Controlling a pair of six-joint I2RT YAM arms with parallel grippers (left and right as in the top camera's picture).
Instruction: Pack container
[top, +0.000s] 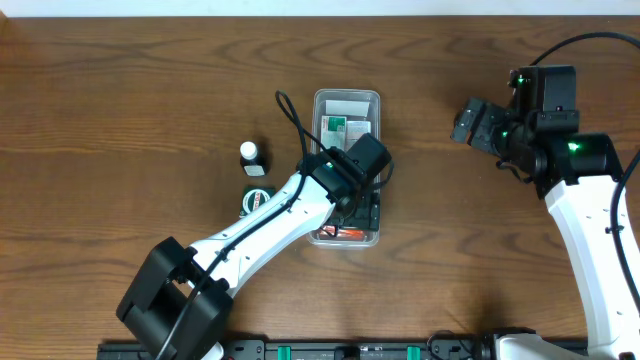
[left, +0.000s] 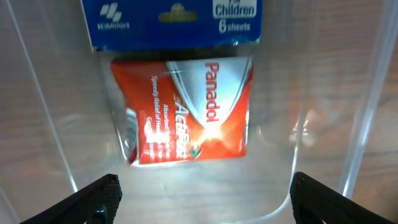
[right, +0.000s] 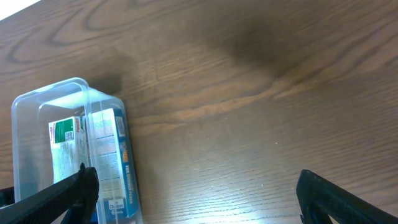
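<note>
The long clear plastic rectangular container (top: 347, 94) lies mid-tabletop (top: 120, 100). The left fingers (left: 99, 198), spread wide, hang inside it above a red Panadol packet (left: 186, 112); the right fingers (right: 65, 196), also spread, stand well apart from it.

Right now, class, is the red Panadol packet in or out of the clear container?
In. The Panadol packet lies flat inside the container, clear walls on both sides.

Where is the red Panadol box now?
In the left wrist view the red Panadol box lies flat on the floor of the container, beyond the open fingers of the left gripper, with the blue box at its far edge.
</note>
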